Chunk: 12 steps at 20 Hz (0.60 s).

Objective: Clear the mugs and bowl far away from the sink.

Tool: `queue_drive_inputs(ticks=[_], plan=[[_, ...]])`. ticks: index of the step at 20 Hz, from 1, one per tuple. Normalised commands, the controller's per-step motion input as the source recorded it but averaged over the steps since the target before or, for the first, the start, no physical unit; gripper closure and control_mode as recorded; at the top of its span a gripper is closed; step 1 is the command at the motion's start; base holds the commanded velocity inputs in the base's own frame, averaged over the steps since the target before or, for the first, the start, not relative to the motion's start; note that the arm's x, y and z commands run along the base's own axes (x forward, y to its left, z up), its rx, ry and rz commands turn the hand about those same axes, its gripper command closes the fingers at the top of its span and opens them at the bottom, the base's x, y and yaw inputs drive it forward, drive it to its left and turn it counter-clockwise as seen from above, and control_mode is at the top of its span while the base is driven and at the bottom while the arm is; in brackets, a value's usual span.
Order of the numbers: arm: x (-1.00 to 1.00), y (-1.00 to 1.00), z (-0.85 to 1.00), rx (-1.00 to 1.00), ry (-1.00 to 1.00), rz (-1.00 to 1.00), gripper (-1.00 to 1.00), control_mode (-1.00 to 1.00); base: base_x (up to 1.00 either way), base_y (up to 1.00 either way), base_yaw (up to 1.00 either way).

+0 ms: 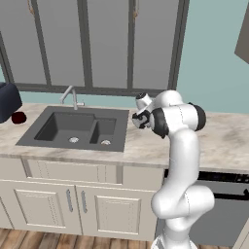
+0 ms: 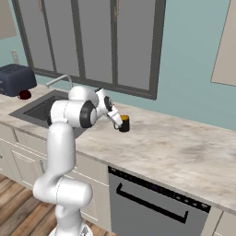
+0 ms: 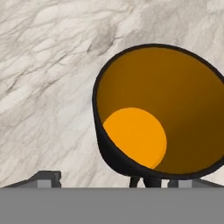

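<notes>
My pincer [image 2: 120,124] hangs right at the black mug [image 2: 124,123] on the marble counter [image 2: 184,147], right of the sink [image 1: 78,127]; I cannot tell whether it grips; the mug's orange inside holds nothing; the maroon mug [image 1: 18,117] stands by the toaster [image 1: 8,99].

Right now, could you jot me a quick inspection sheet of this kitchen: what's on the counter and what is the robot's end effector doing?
Surface: marble-look counter, bare to the right of the arm.
Job's things: black mug upright on the counter right of the sink; maroon mug left of the sink, beside the toaster; bowl: nothing seen.
Clutter: nothing seen.
End effector: at the black mug's rim; whether it grips cannot be told.
Cables: nothing seen.
Surroundings: faucet behind the sink, window panels above, dishwasher below the counter.
</notes>
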Motion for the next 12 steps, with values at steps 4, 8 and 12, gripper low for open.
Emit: queue_drive_inputs(ticks=[4, 8, 12], plan=[[0.00, 0.00, -0.03, -0.01, 0.01, 0.00, 1.00, -1.00, 0.00, 0.00, 0.00], [0.00, 0.00, 0.00, 0.00, 0.00, 0.00, 1.00, -1.00, 0.00, 0.00, 0.00], [-0.03, 0.00, 0.01, 0.00, 0.00, 0.00, 1.00, -1.00, 0.00, 0.00, 0.00]])
